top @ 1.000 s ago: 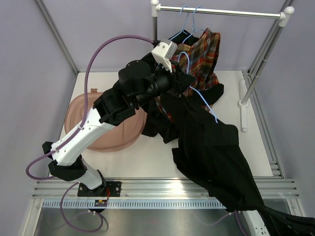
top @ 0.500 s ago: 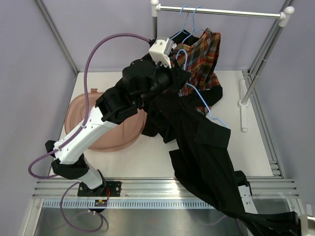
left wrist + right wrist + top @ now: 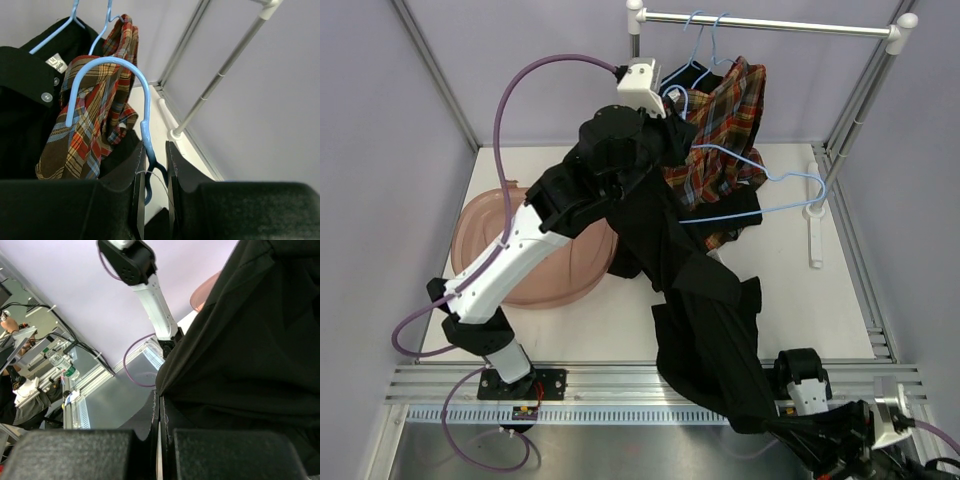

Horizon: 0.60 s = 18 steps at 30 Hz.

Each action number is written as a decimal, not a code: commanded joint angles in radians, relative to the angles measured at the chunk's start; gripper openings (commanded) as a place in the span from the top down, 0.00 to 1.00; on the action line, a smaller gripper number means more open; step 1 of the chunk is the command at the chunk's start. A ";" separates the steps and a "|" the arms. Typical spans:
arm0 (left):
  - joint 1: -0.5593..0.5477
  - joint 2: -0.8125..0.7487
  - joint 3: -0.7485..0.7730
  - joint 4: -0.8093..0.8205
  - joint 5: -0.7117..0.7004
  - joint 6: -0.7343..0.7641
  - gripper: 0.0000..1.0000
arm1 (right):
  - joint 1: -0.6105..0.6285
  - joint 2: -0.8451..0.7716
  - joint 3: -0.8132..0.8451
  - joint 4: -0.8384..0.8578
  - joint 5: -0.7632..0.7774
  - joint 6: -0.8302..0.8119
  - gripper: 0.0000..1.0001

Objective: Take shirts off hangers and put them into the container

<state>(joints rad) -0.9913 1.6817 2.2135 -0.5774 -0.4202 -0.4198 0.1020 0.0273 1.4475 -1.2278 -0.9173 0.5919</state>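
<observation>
Left wrist: my left hand (image 3: 156, 166) clamps the hanger (image 3: 145, 134) neck; right hand (image 3: 159, 412) pinches black shirt (image 3: 250, 340). Step, I judge: stripping. Next: drop shirt into container (image 3: 480, 232), left of left hand.

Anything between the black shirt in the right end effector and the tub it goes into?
Yes: the left arm stretches above the tub, covering its middle in the top view. The black shirt, pinched by the right end effector, trails to the tub's right.

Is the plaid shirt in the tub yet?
No, the plaid shirt hangs up by the rail, well apart from the tub.
</observation>
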 commanded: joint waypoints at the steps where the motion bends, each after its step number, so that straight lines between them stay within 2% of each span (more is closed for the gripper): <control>1: 0.056 -0.112 -0.007 0.071 0.081 0.010 1.00 | -0.024 -0.073 -0.073 0.059 -0.091 0.020 1.00; 7: 0.056 -0.315 -0.253 0.169 0.498 -0.069 1.00 | -0.068 -0.029 -0.327 0.215 0.075 0.092 1.00; 11: 0.046 -0.470 -0.464 0.309 0.681 -0.126 1.00 | -0.071 0.039 -0.547 0.423 0.046 0.236 1.00; 12: 0.045 -0.525 -0.542 0.341 0.769 -0.137 1.00 | -0.071 0.049 -0.580 0.517 0.037 0.256 1.00; 15: 0.031 -0.606 -0.626 0.435 0.886 -0.181 1.00 | -0.071 0.109 -0.679 0.646 0.024 0.290 1.00; 18: -0.001 -0.680 -0.734 0.511 0.925 -0.203 1.00 | -0.071 0.236 -0.725 0.758 0.005 0.281 1.00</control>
<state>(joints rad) -0.9684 1.0592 1.5452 -0.2398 0.3321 -0.5724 0.0360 0.1715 0.7357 -0.7082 -0.8780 0.8249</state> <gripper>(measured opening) 0.191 0.011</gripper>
